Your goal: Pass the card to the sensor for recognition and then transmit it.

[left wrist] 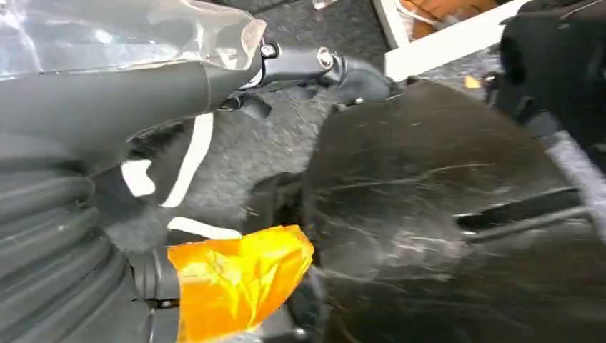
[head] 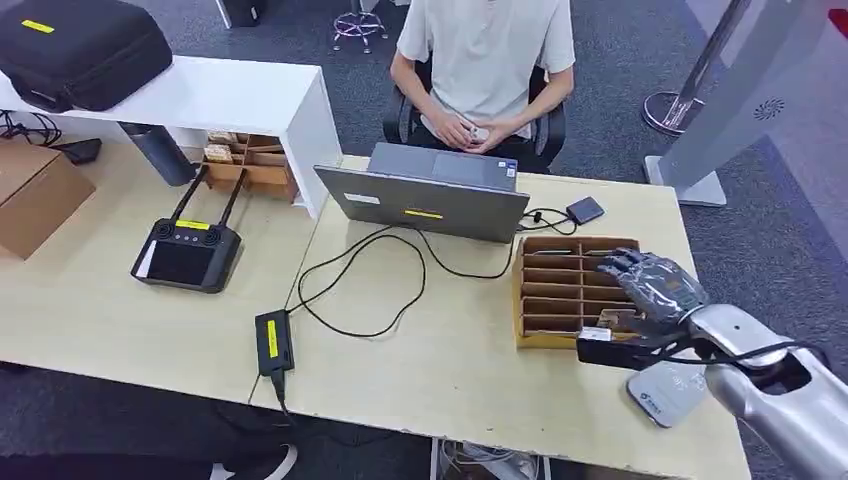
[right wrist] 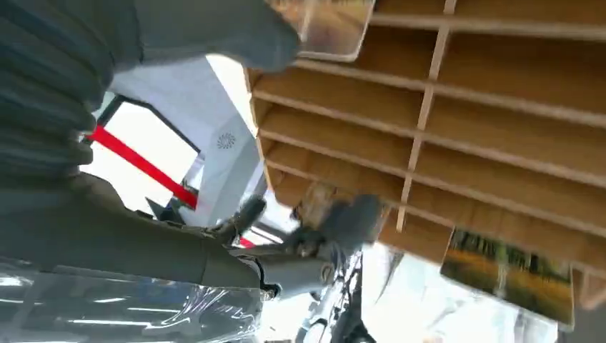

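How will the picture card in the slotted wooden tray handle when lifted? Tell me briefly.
The card looks thin and flat, so it is probably light and fairly stiff. Its printed face seems glossy, so it may slip in a light pinch. It leans in a narrow slot of the tray, so it could catch on a divider or tip if nudged.

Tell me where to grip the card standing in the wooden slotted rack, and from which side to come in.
Grip the card by its exposed edge, the part sticking out past the wooden rack. The dividers cover the rest, so only that edge is free. Come from the rack's open side with the right hand, thumb on one face, fingers on the other, then probably draw it out along its slot.
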Tool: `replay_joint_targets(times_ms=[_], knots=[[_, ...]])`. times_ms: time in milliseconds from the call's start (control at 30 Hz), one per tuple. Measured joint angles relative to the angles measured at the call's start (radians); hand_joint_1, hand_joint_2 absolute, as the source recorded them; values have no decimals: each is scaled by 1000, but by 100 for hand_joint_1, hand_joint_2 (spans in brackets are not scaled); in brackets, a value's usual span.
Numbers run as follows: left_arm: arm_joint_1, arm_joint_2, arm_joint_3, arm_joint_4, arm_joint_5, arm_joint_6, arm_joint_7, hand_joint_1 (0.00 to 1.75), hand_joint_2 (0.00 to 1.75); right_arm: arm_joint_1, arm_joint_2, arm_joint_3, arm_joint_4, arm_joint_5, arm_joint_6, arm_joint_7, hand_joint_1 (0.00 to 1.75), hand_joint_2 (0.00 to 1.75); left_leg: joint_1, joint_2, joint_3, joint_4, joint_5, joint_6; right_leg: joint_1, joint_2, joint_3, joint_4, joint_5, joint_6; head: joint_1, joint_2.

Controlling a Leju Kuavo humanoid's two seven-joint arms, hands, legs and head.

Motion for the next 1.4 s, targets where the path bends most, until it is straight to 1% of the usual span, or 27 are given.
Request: replay_joint_targets(times_ms=[100,167,200,233,267,300,333,400,433,467,533,567,600,633,667,700,733,867,1067,1167,1400], knots=[[-2,-3,11,1,-37,-2,6,0,175,-12,-2,12,-2,-5,1,3,175,175,0,-1,0,0,0,0,0,-1,0,0,0,0,1,0],[26,-4,3,3,-95,-28,11,0,175,-23,-1,23,-2,-7,0,6,175,175,-1,2,3,0,-1,-1,0,3,1,0,0,0,1,0],[25,-2,8,4,-102,-21,11,0,175,-23,-2,27,0,-6,-1,6,166,175,0,3,3,0,-1,-1,0,2,1,0,0,0,-3,0],[23,-4,8,5,-119,-22,10,0,175,-27,-3,31,5,-6,-1,5,162,175,0,1,3,0,0,0,0,1,2,0,0,0,1,0],[24,-5,9,5,-132,-20,11,0,175,-28,-2,36,5,-6,-2,3,164,175,0,0,3,0,0,0,0,1,2,0,0,0,1,0],[23,-5,10,5,-142,-20,11,0,175,-28,-2,42,5,-7,-2,2,159,175,0,0,3,0,0,0,0,1,3,0,0,0,2,0],[23,-5,11,5,-153,-20,11,0,175,-28,-2,48,5,-7,-2,2,161,175,0,0,3,0,0,0,0,0,3,0,0,0,1,0],[22,-8,15,5,-176,-26,11,0,175,-29,-1,56,8,-7,-2,2,159,175,0,0,3,0,0,0,0,0,3,0,0,0,1,0],[21,-8,15,5,-183,-28,11,0,175,-31,0,60,11,-7,-3,1,162,175,0,0,3,0,0,0,0,0,3,0,0,0,1,0],[20,-11,16,6,-190,-28,7,0,175,-33,2,64,17,-6,-7,-1,162,175,0,0,4,0,0,0,0,1,3,0,0,0,1,0],[19,-14,18,11,-206,-24,3,0,175,-38,5,74,29,-5,-15,-9,147,175,-1,0,4,0,0,0,0,1,3,0,0,0,1,0],[19,-14,20,11,-215,-23,3,0,175,-39,5,78,29,-6,-17,-10,147,175,-1,0,4,0,0,0,0,0,4,0,0,0,1,0],[18,-14,21,11,-222,-25,5,0,175,-40,5,79,29,-8,-15,-9,129,175,-1,0,4,0,0,0,0,0,4,0,0,0,1,0],[18,-15,23,11,-229,-27,6,0,175,-41,6,79,29,-10,-14,-8,47,175,-1,0,4,0,0,0,0,0,4,0,0,0,1,0],[18,-15,23,11,-235,-28,8,0,175,-43,6,81,29,-10,-13,-4,47,175,-1,0,4,0,0,0,0,0,4,0,0,0,1,0],[17,-16,24,11,-243,-31,11,0,175,-45,6,85,29,-10,-13,-3,9,175,-1,0,4,0,0,0,0,0,4,0,0,0,1,0],[13,-18,25,11,-251,-37,12,0,175,-48,7,90,31,-10,-12,-3,0,175,-1,0,4,0,0,0,0,0,4,0,0,0,1,0],[6,-27,25,16,-281,-42,13,0,175,-56,16,102,45,-8,-21,-14,0,175,-1,0,4,0,0,0,0,0,4,0,0,0,1,0],[-3,-35,27,16,-313,-63,23,0,175,-61,22,109,48,-9,-18,-9,0,175,0,0,4,0,0,0,0,0,4,0,0,0,1,0],[-6,-40,27,20,-331,-55,26,0,175,-66,28,118,56,-8,-21,-16,0,175,-1,0,4,0,0,0,0,0,4,0,0,0,1,0],[-12,-50,26,23,-354,-65,34,0,175,-72,37,128,64,-10,-17,-13,0,175,0,0,4,0,0,0,0,0,4,0,0,0,1,0]])
